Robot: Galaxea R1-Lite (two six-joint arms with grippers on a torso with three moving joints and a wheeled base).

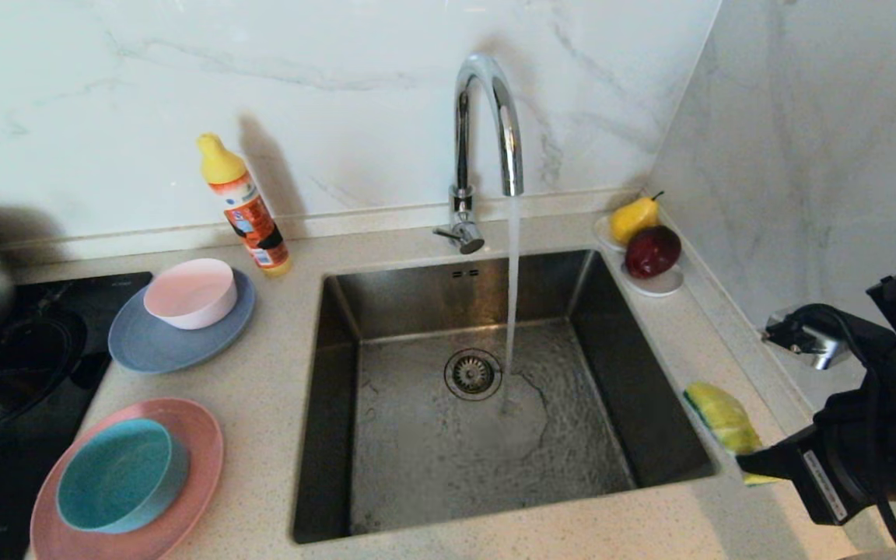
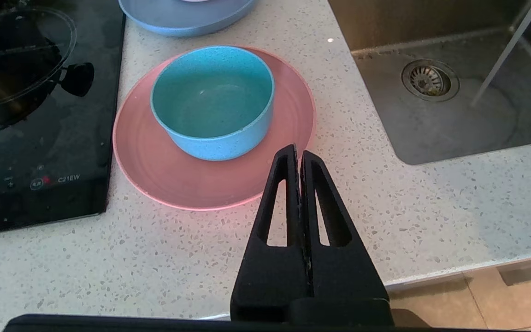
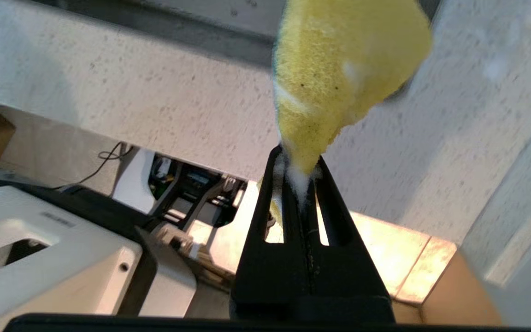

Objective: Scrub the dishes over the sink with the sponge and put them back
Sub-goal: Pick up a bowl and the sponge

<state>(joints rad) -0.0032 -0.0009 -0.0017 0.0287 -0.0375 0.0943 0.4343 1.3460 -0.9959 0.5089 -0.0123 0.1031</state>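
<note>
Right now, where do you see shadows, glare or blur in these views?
Head view: the bottle casts a dark shadow on the wall, the tap shows bright highlights. Right wrist view: the sponge, clamped in the right gripper, looks soft and close. Left wrist view: sharp, cooktop reflective.

I see a teal bowl (image 1: pixel 121 474) on a salmon-pink plate (image 1: pixel 199 459) and a pale pink bowl (image 1: pixel 191 293) on a grey-blue plate (image 1: pixel 145 342). The sponge (image 1: pixel 724 420) is yellow with a green side; the worktop (image 1: pixel 261 404) is speckled beige.
</note>
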